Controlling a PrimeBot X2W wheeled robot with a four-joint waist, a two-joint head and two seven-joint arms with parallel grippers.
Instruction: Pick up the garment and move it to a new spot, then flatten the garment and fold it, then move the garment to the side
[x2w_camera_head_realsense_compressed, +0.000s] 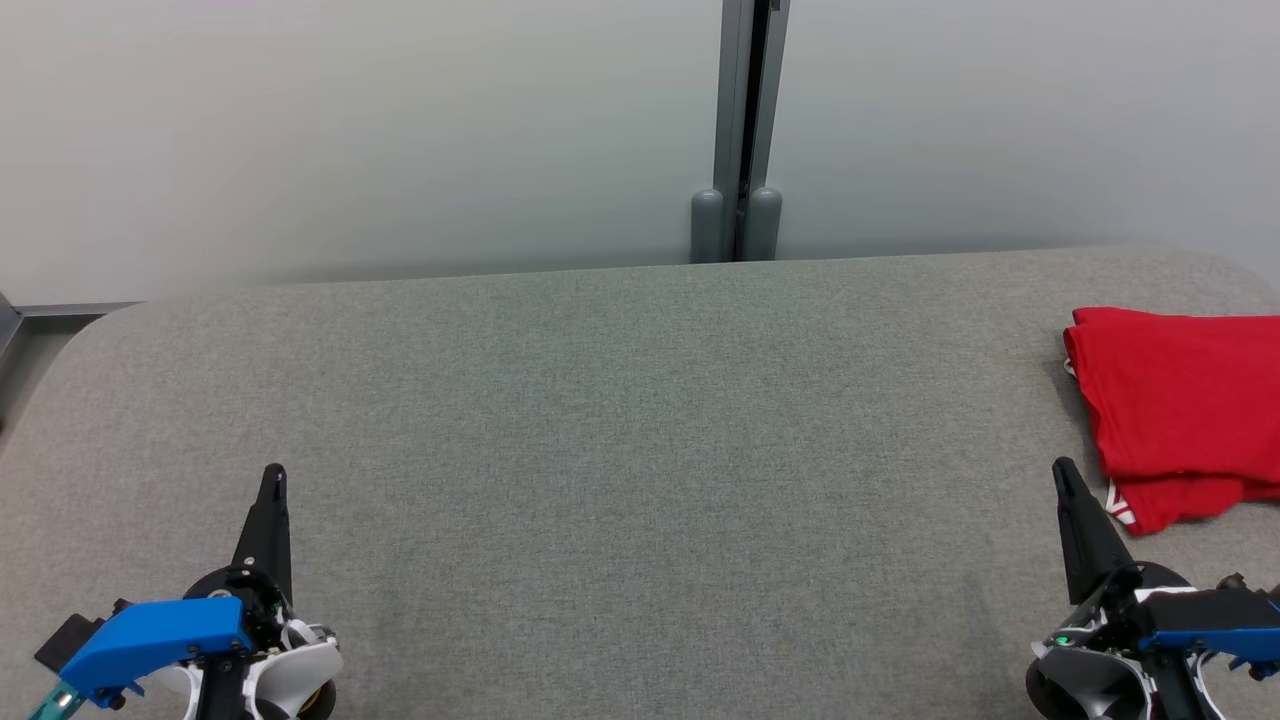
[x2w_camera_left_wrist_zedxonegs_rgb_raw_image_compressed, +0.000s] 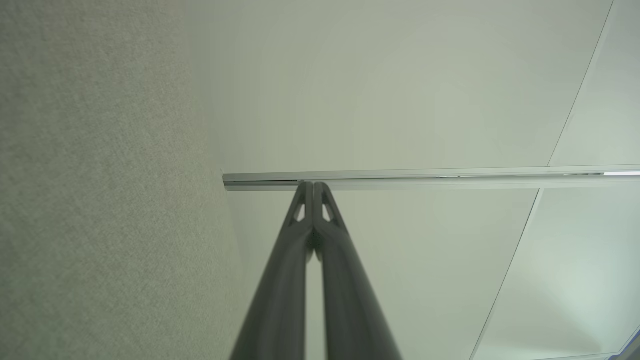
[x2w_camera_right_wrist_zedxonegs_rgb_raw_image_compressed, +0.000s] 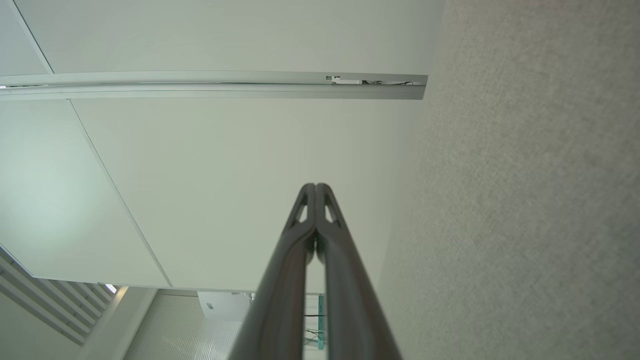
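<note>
Nearest the camera, the left gripper (x2w_camera_head_realsense_compressed: 273, 478), a pair of long dark fingers on a white and blue wrist, sits at the lower left over the grey felt-like tabletop (x2w_camera_head_realsense_compressed: 640, 450). The matching right gripper (x2w_camera_head_realsense_compressed: 1062, 472) sits at the lower right. Both point away from the robot. In each wrist view the two fingers press together along their tips, so both jaws are shut with nothing between them.

The red cloth garment (x2w_camera_head_realsense_compressed: 1180, 400) lies at the far right of the tabletop, running out of the picture's right edge. It looks folded into a compact stack of layers with fairly straight edges, and a bit of white trim shows at its near corner. It lies near the right gripper, just beyond and to the right of the tips, and not touching them. The middle of the tabletop is bare.

Judging from this, the work looks essentially complete: the garment appears folded and set aside, and both arms sit low and apart from it. Whether the fold is tidy past the frame edge cannot be told.
</note>
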